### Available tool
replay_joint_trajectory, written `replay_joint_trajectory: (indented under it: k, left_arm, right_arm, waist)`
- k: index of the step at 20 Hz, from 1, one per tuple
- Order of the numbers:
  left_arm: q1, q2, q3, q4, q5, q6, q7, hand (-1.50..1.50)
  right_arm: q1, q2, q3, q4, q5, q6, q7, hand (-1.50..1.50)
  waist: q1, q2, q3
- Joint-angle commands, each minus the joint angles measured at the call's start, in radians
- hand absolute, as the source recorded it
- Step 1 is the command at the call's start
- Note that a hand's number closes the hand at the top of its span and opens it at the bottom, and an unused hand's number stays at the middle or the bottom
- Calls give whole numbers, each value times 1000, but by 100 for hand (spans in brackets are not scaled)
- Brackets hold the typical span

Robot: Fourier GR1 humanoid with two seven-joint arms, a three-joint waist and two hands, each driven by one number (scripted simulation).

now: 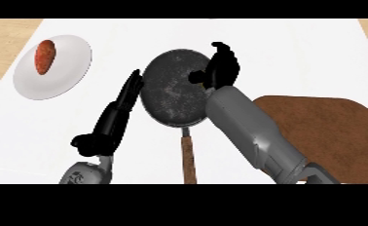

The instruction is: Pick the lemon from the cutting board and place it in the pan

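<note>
When read across from nine o'clock, begins with a round white plate (72, 81) on the white counter (273, 40), carrying a reddish-brown oval piece of food (45, 57). Meets next, near seven o'clock, the black left hand (119, 115), with fingers straight and close together, aimed at twelve o'clock, holding nothing, just beside the pan's left rim. Reaches at centre a round dark grey metal pan (173, 88), with its brown wooden handle (189, 159) running down to six o'clock. Finds the black right hand (221, 66) over the pan's rim at about two o'clock; cannot tell its grip or what it holds. Ends at four o'clock with a brown wooden cutting board (323, 122), partly covered by the grey right forearm (251, 132). Cannot place the lemon: shows nowhere, neither on the board's visible part nor on the pan's visible floor.
</note>
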Motion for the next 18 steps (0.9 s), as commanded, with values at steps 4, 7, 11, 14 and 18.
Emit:
replay_joint_trajectory:
  k: [4, 7, 11, 14, 18]
  left_arm:
    - [11, 11, 11, -38, 8, -6, 29, 0]
    - [-18, 8, 23, -11, 2, 0, 37, 0]
    - [13, 30, 67, 4, 26, -16, 3, 0]
    - [86, -11, 21, 2, -20, 24, -54, 0]
    - [79, 17, 50, -69, -2, 22, 25, 0]
  right_arm:
    - [-6, 0, -26, 14, -116, -162, -218, -150]
    - [39, 0, -19, -34, -133, -288, -267, -150]
    - [59, 0, -43, -118, -225, -299, -322, -150]
    - [182, 0, 12, -285, -268, -358, -385, -150]
    - [348, 0, 77, -508, -345, -331, -485, -150]
  waist:
    - [-8, -5, 1]
    - [-33, -11, 0]
    - [-55, -20, -1]
    - [-75, -28, -1]
    - [-94, -33, -1]
